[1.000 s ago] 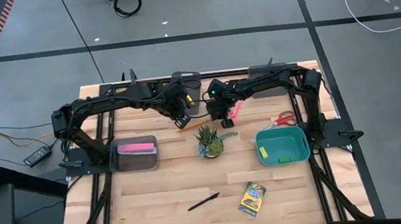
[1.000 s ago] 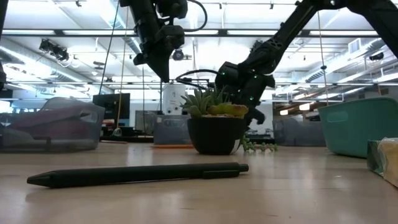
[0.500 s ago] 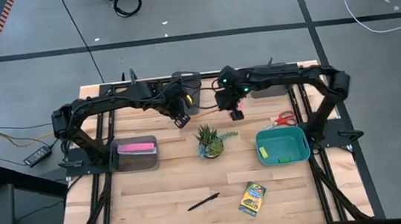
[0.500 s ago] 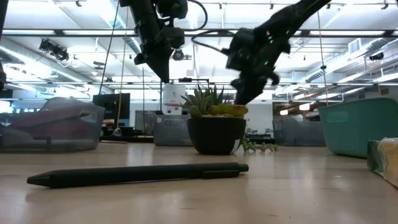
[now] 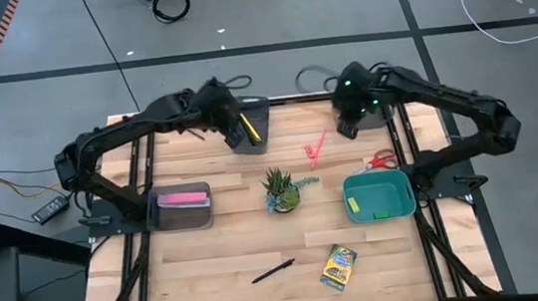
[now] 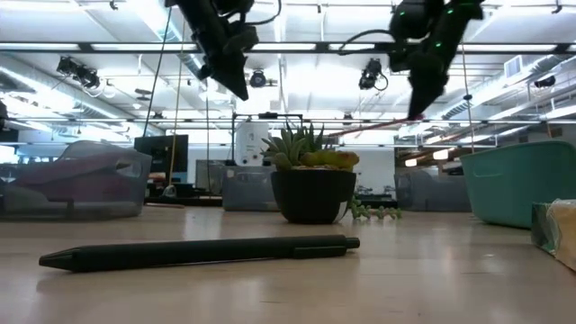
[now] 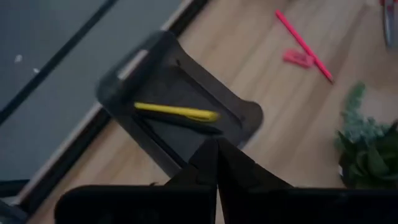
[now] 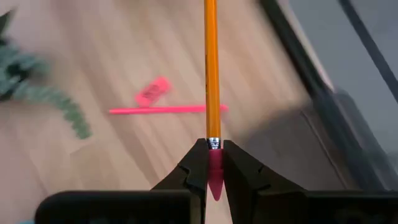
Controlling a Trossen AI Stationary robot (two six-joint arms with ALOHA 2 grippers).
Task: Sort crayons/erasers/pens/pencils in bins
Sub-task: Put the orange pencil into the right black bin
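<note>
Desk beneath two raised arms. Left fingers pressed together, empty, above a dark bin holding a yellow pen. Right fingers clamped on an orange pencil, above a pink pencil and pink eraser.

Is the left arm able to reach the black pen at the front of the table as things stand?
Probably yes: the left hand is shut and empty over the dark bin, and bare table surrounds the black pen.
</note>
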